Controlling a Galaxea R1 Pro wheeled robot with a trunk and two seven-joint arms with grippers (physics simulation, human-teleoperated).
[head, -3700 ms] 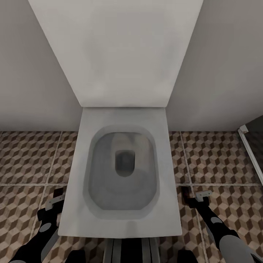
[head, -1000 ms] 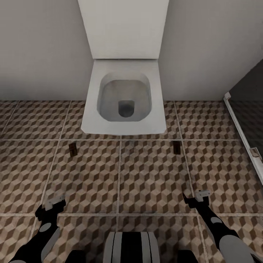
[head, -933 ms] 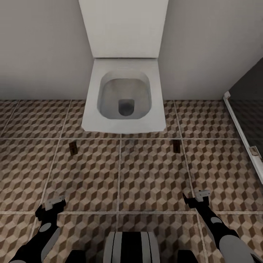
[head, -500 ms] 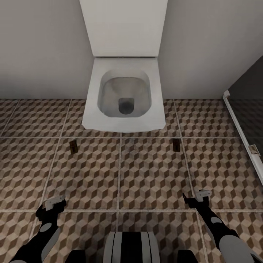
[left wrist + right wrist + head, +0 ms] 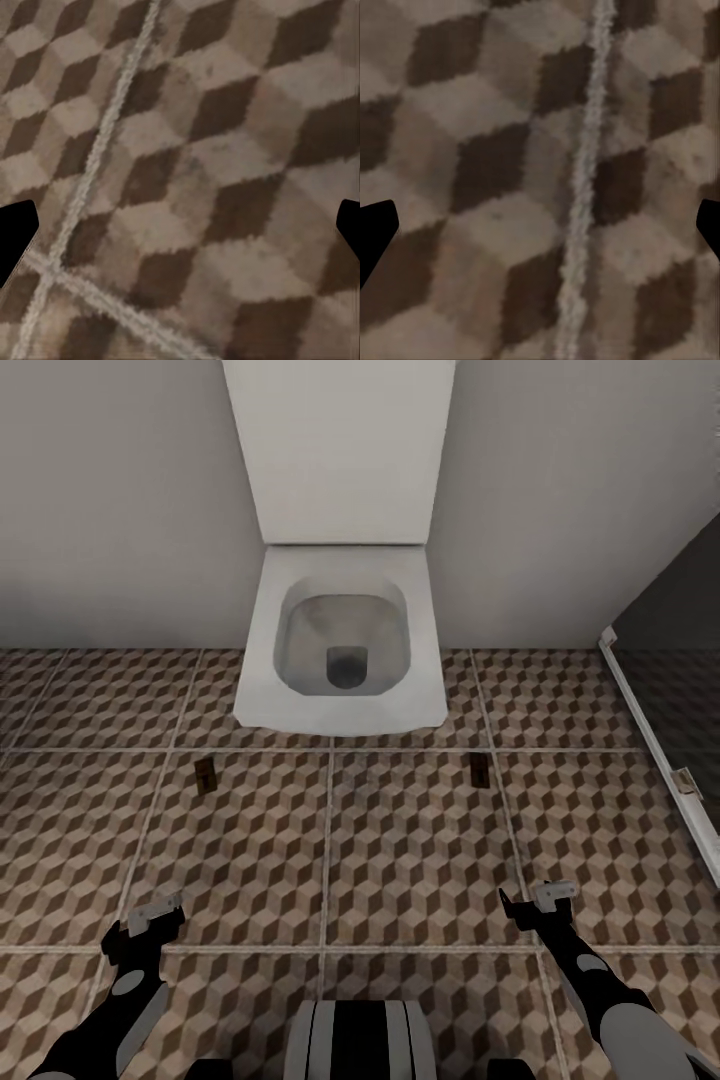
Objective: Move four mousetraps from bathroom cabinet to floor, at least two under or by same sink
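Note:
Two mousetraps lie flat on the cube-patterned bathroom floor [image 5: 330, 850], one [image 5: 206, 774] off the toilet's front left corner and one [image 5: 480, 770] off its front right corner. Both are small dark-brown boards, too small to show their wire. My left gripper [image 5: 150, 922] hangs open low over the tiles, well short of the left trap. My right gripper [image 5: 535, 901] is open too, short of the right trap. In the wrist views the left gripper [image 5: 180, 232] and right gripper [image 5: 540, 232] have bare tile between widely spread black fingertips. The cabinet is out of view.
A white wall-hung toilet [image 5: 343, 650] with its lid up stands ahead against the pale wall [image 5: 110, 510]. A dark shower enclosure with a white frame [image 5: 650, 730] runs along the right. My base [image 5: 355, 1040] shows at the bottom centre.
The whole view has pulled back from the toilet, bringing more floor into sight. Over the last second it shifted only slightly. Both arms keep their pose.

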